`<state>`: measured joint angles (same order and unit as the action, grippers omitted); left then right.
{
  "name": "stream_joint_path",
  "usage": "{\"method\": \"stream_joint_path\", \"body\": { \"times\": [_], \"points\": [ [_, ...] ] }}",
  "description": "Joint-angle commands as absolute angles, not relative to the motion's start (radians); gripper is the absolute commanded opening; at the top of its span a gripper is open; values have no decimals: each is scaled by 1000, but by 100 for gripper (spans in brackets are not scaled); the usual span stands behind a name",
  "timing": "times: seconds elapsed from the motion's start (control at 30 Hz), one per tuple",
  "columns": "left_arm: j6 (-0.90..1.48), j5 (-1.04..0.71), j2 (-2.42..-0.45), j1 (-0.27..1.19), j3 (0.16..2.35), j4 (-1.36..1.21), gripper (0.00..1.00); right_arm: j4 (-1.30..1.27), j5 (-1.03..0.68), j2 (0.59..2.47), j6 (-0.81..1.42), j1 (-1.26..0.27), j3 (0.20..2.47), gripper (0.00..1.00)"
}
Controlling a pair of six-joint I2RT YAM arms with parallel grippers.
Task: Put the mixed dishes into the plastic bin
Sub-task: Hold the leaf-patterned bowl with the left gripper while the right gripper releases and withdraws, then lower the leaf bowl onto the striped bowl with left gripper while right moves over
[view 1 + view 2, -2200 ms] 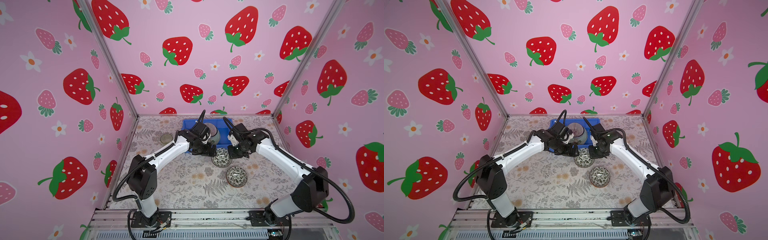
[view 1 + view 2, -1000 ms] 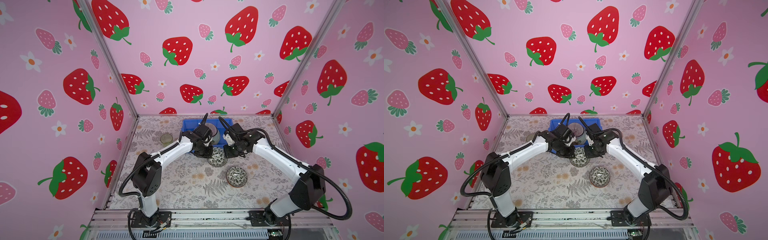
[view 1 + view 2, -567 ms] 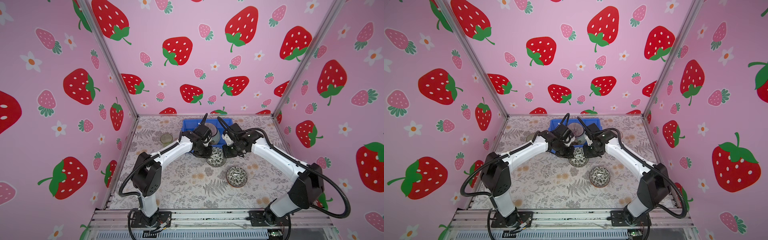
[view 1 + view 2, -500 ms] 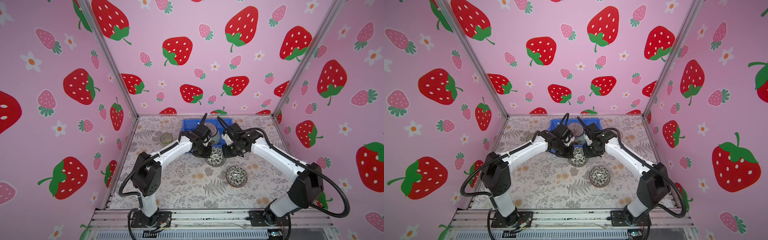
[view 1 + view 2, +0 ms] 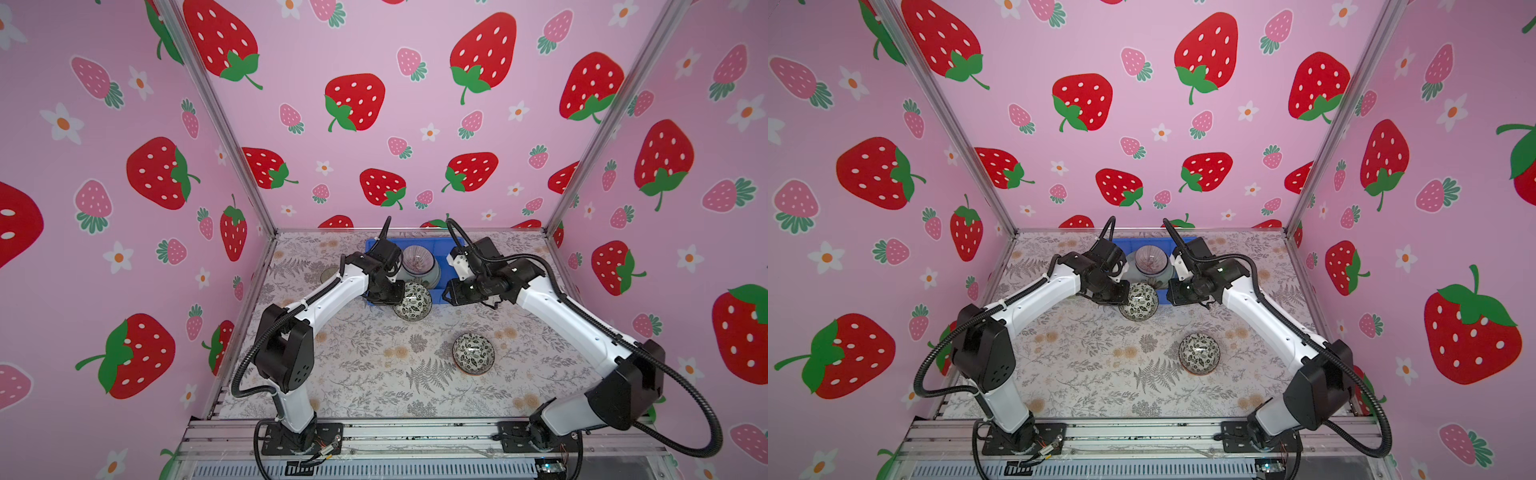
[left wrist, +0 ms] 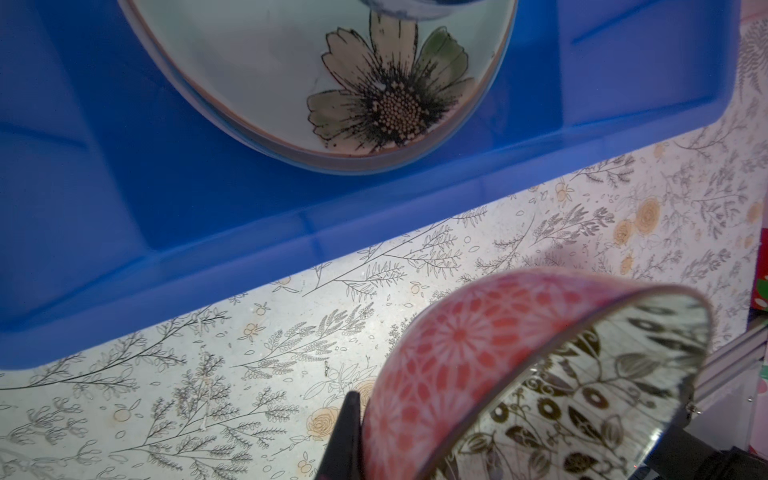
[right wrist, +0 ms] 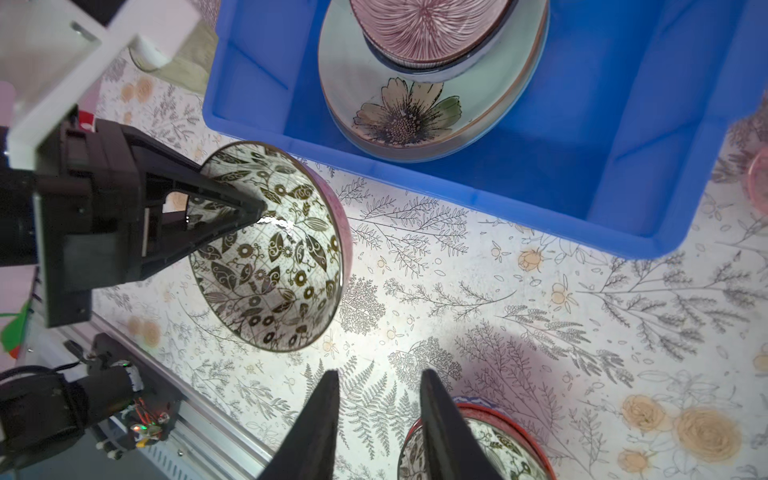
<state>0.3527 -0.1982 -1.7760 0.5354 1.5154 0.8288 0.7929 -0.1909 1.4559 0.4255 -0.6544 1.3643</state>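
A small bowl (image 5: 412,301) (image 5: 1138,306), orange-red outside (image 6: 478,353) and black-and-white leafy inside (image 7: 270,249), hangs tilted just in front of the blue plastic bin (image 5: 436,245) (image 5: 1129,243) (image 6: 208,208) (image 7: 540,187). My left gripper (image 5: 397,291) (image 5: 1121,297) (image 7: 253,210) is shut on its rim, with one finger (image 6: 345,436) outside the wall. To the right of the bowl my right gripper (image 5: 446,296) (image 5: 1170,297) (image 7: 378,374) stands open, apart from it and holding nothing. In the bin lies a pale green flower plate (image 7: 415,116) (image 6: 374,83) with a purple-striped bowl (image 5: 415,259) (image 7: 424,25) on it.
A second black-and-white bowl with a red rim (image 5: 473,353) (image 5: 1199,354) (image 7: 478,449) sits on the floral table nearer the front, under my right fingers in the right wrist view. A glass tumbler (image 5: 328,274) stands left of the bin. Pink walls close three sides.
My right gripper passed the bowl to my left. My right gripper has now opened, let go of it and risen; the left still holds it.
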Motion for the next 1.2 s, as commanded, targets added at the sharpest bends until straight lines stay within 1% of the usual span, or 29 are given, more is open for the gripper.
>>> {"method": "stream_joint_path", "body": {
  "times": [0.0, 0.17, 0.2, 0.23, 0.37, 0.53, 0.73, 0.93, 1.17],
  "points": [
    [339, -171, -1757, 516, 1597, 853, 0, 739, -214, 1394, 432, -641, 1292, 50],
    [405, -144, -1792, 509, 1666, 811, 0, 675, -261, 1331, 473, -641, 1188, 72],
    [416, -143, -1815, 509, 1699, 815, 0, 668, -255, 1314, 483, -641, 1170, 96],
    [425, -113, -1838, 505, 1737, 818, 0, 660, -247, 1295, 494, -641, 1154, 99],
    [435, -94, -1930, 506, 1870, 810, 0, 654, -241, 1222, 527, -641, 1103, 99],
    [409, -58, -2075, 498, 2083, 879, 0, 692, -191, 1118, 551, -641, 1033, 99],
    [388, -75, -2191, 481, 2236, 892, 0, 723, -163, 997, 599, -641, 953, 99],
    [376, -90, -2265, 469, 2355, 902, 0, 771, -130, 932, 622, -641, 928, 99],
    [378, -115, -2319, 453, 2410, 914, 0, 790, -112, 903, 641, -641, 925, 99]
  ]
}}
